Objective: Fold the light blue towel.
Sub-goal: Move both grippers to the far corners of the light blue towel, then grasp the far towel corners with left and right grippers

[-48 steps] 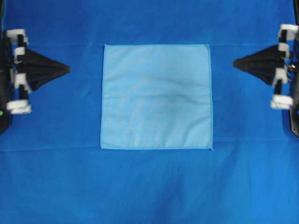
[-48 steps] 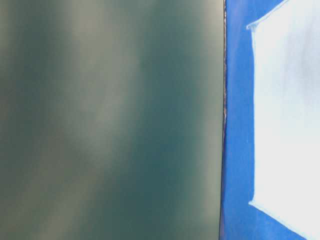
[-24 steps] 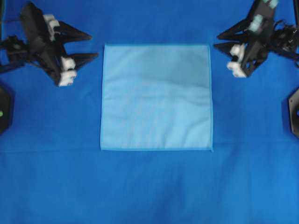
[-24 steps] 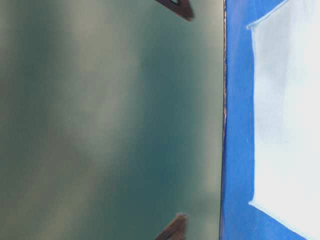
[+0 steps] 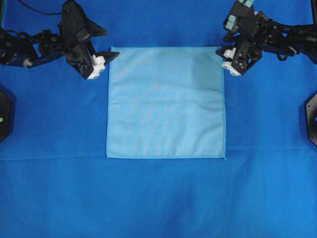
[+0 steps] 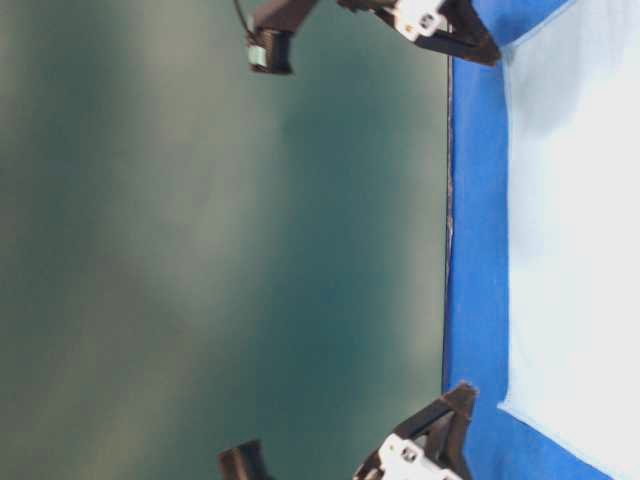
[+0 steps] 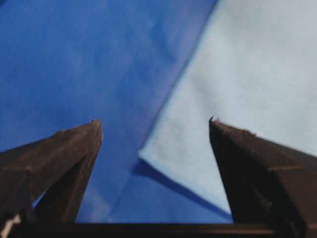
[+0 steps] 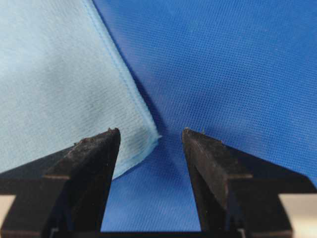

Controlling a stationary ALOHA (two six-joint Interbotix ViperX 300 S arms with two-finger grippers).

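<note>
1. The light blue towel (image 5: 166,102) is seen lying flat and square on the deep blue sheet (image 5: 158,198) that covers the surface, with all four corners exposed and no fold made yet.

2. The left pincer (image 5: 103,58) is held spread beside the towel's far-left corner, and the right pincer (image 5: 224,54) spread beside the far-right corner. Nothing is gripped by either. In the wrist views each corner is framed between the open fingertips (image 7: 94,130) — the right corner close to centred, the left one nearer the left-hand finger.

3. A missed pinch is judged the first risk: the cloth is thin and lies flush, so fingers closed too high would meet on air, and the corner would be left behind.

4. The sheet could be caught along with the towel — both are soft and lie in contact, so a deep descent may gather the under-layer and lift it with the corner.

5. An uneven grasp is judged likely to skew the fold: if one corner is taken further in than the other, the carried edge would not land parallel to the near hem.

6. The towel may also be dragged or bunched if a fingertip pushes against its edge before closing.
</note>
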